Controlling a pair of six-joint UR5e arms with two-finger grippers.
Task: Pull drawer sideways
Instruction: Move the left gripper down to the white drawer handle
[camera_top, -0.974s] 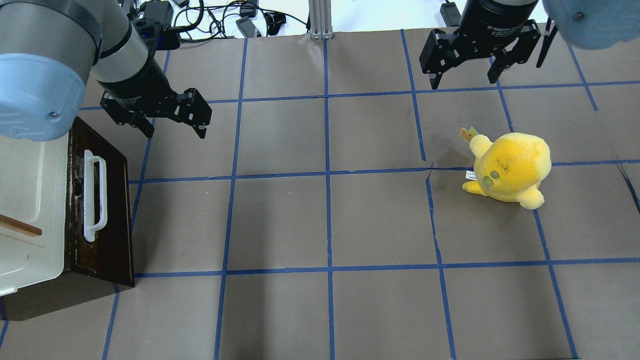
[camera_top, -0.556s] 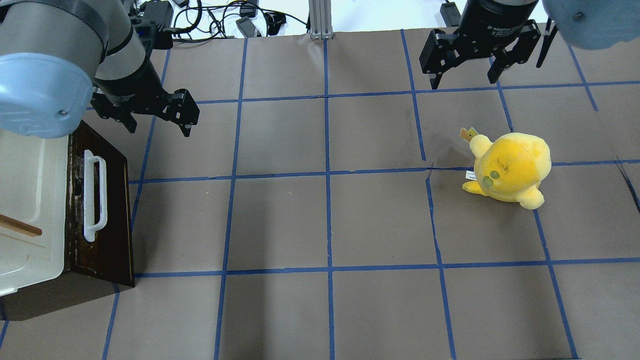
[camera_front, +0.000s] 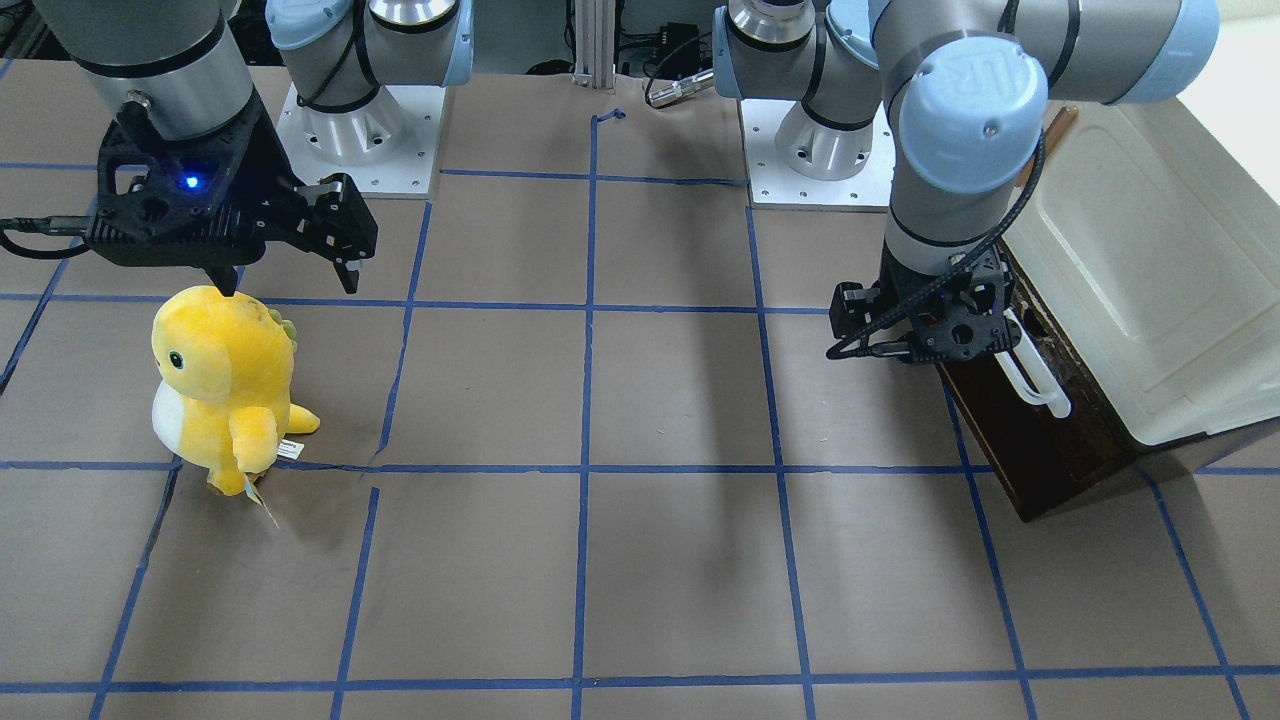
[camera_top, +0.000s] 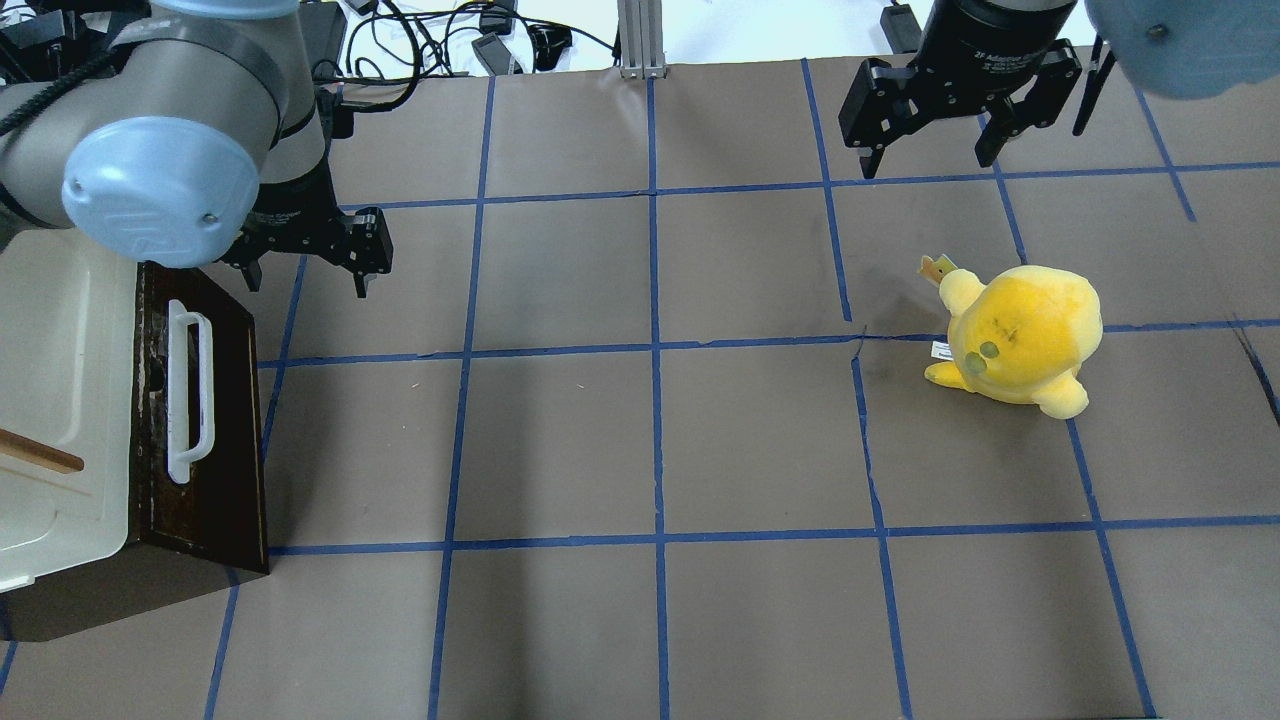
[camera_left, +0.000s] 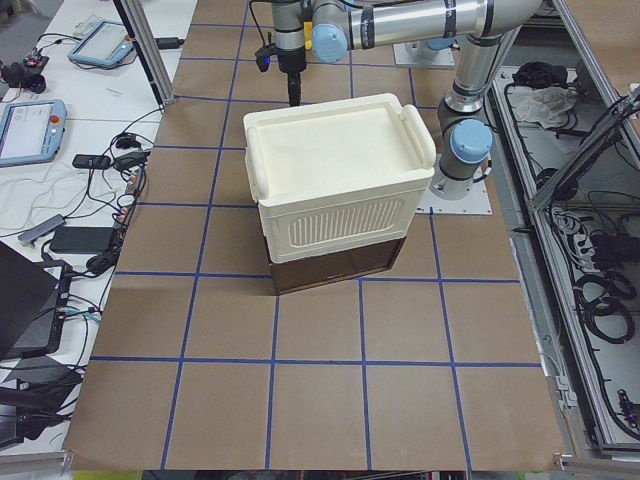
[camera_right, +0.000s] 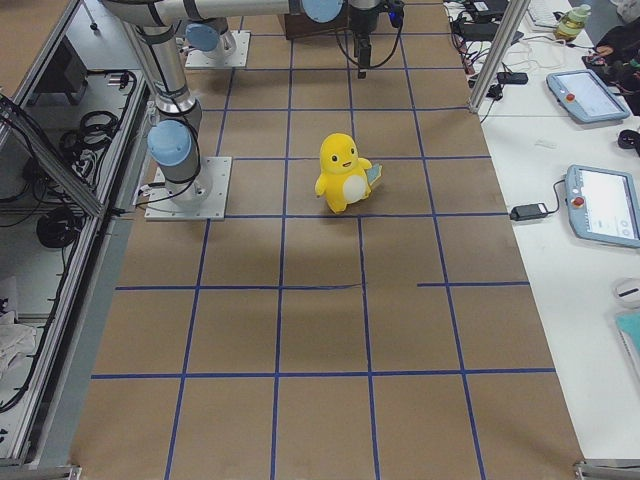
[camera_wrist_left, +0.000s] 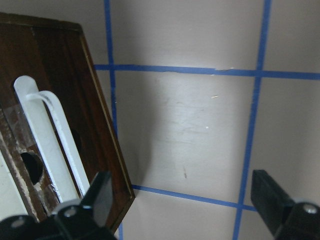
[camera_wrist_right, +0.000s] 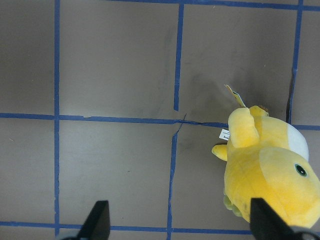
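The drawer (camera_top: 205, 440) is a dark brown front with a white bar handle (camera_top: 190, 395), set under a cream-white cabinet (camera_top: 60, 400) at the table's left edge. My left gripper (camera_top: 305, 280) is open and hangs just past the far end of the drawer front, touching nothing. In the left wrist view the handle (camera_wrist_left: 47, 145) lies at the lower left, and one fingertip (camera_wrist_left: 100, 192) hangs over the drawer's (camera_wrist_left: 65, 90) edge. From the front-facing view the left gripper (camera_front: 925, 345) sits beside the handle's (camera_front: 1035, 375) upper end. My right gripper (camera_top: 927, 160) is open and empty at the far right.
A yellow plush toy (camera_top: 1020, 335) stands on the right half of the table, below the right gripper (camera_front: 290, 280); it also fills the lower right of the right wrist view, plush (camera_wrist_right: 270, 170). Cables lie beyond the table's far edge. Blue tape lines grid the brown surface.
My left gripper has drawn back to the left and nearer, closer to the drawer's far corner, and its wrist has turned. It stays open. The right arm, drawer and plush have not moved.
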